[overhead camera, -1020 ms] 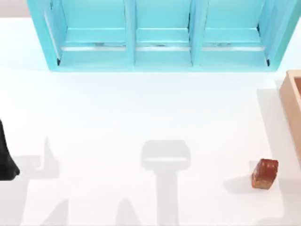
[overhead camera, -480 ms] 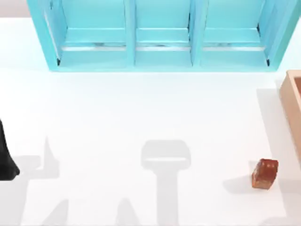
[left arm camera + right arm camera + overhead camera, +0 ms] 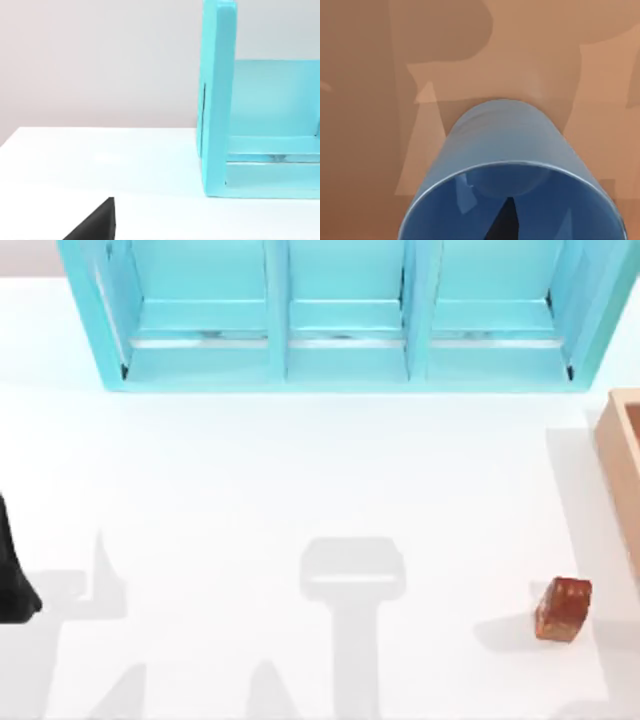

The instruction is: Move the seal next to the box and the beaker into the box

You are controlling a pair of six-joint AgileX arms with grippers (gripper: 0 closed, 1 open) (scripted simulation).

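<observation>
Blue fills the lower part of the right wrist view: the beaker [image 3: 512, 170] sits right under that camera, mouth toward us, with a dark sliver [image 3: 505, 222] showing inside its rim. That sliver may be part of the right claw, but we cannot tell whether the claw is clamped on the beaker or has let go. Behind the beaker lies the darker brown inside of the box [image 3: 360, 100], crossed by shadows, so we judge the beaker to be within the box walls. Whether it rests on the floor or hangs above it, we cannot tell.

Moving outward, the top view shows the box's tan wall [image 3: 620, 455] at the right edge of the worktop [image 3: 250, 470]. The seal [image 3: 563, 608] stands near that wall, apart from it and upright. The left claw [image 3: 15, 580] is parked at the left edge, and we cannot tell its state. The turquoise shelf unit [image 3: 340, 320] lines the far side.

Over the last second nothing on the worktop has shifted but the shadow at the bottom right corner: seal, parked left arm and other shadows all lie as they did. We read that as the seal's part being done. What remains, in our judgement, is setting the beaker down and freeing it inside the box.
</observation>
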